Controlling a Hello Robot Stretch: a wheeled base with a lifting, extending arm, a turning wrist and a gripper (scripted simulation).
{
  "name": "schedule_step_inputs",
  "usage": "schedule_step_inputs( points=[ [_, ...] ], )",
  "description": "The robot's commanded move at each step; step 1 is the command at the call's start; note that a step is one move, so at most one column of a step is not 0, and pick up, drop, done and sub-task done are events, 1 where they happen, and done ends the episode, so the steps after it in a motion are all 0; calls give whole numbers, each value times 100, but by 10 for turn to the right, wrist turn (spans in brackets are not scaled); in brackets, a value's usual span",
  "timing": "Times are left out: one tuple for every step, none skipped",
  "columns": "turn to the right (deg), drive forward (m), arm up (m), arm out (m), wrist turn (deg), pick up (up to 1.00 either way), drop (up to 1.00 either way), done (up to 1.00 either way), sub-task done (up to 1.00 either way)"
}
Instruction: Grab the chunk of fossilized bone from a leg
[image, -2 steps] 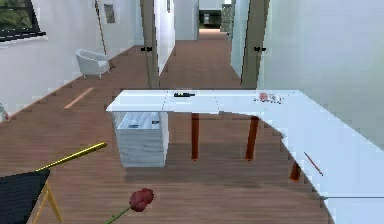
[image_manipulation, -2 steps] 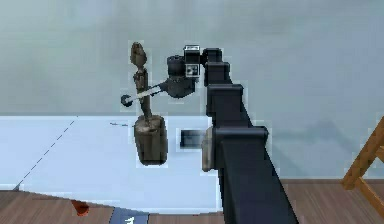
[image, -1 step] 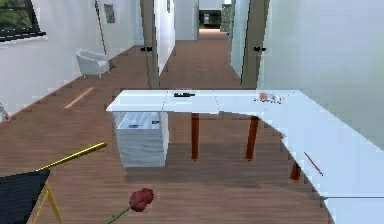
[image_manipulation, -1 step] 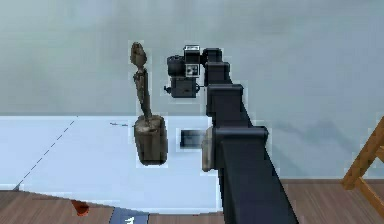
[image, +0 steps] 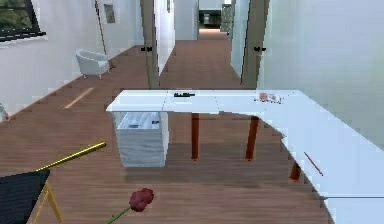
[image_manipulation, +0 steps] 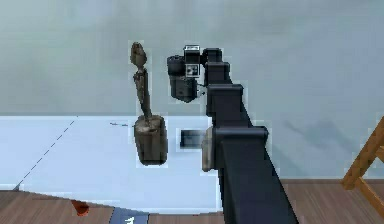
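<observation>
The dark square arm (image_manipulation: 240, 150) reaches over the flat white table (image_manipulation: 90, 150). A tall brown bone-shaped chunk (image_manipulation: 150, 138) stands upright on it. Farther out, the dark claw (image_manipulation: 176, 78) is near the chunk's thin top. I cannot tell if the claw holds anything.

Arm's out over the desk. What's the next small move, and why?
Probably a short base nudge forward. In the arm side view the end effector shows right of the brown fossil bone, which stands on the white desk left of the arm. Lining up first looks safer than grabbing from here.
</observation>
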Motion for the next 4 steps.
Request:
schedule_step_inputs(
  points=[
    [0, 0, -30, 0, 0, 0, 0, 0, 0],
    [0, 0, 0, 0, 0, 100, 0, 0, 0],
    [0, 0, 10, 0, 0, 0, 0, 0, 0],
    [0, 0, 0, 0, 0, 0, 0, 100, 0]
  ],
)
